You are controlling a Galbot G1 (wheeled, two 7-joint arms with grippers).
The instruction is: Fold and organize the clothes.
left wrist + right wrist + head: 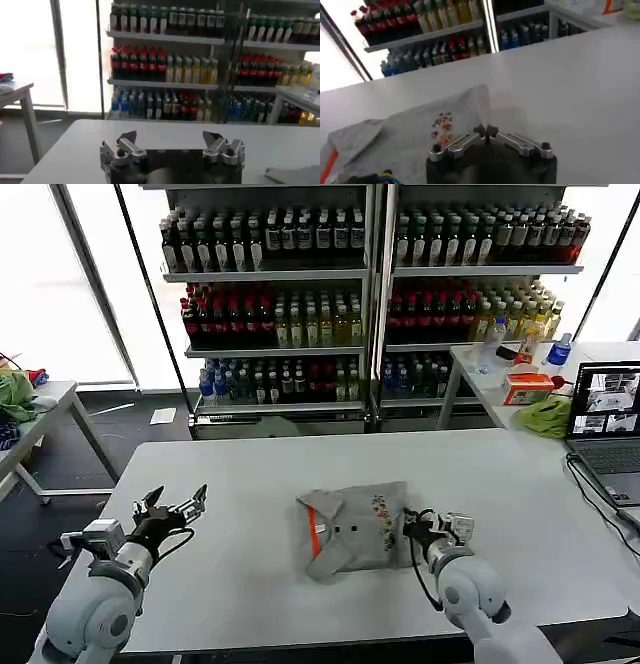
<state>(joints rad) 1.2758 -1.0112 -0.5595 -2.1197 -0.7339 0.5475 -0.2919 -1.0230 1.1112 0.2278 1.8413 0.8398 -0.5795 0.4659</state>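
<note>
With the right gripper [412, 524] apparently pinched on the folded T-shirt [350, 529] at its 3 o'clock edge, slide gently, keeping the left gripper [172, 506] wide at 9 o'clock.

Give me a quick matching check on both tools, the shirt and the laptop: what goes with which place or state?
1. left tool
2. right tool
3. folded grey cotton T-shirt
4. open laptop

a. table's right edge
b. shut, at the shirt's right edge
c. middle of the white table
d. open, above the table's left side

Pairs: 1-d, 2-b, 3-c, 4-a
</note>
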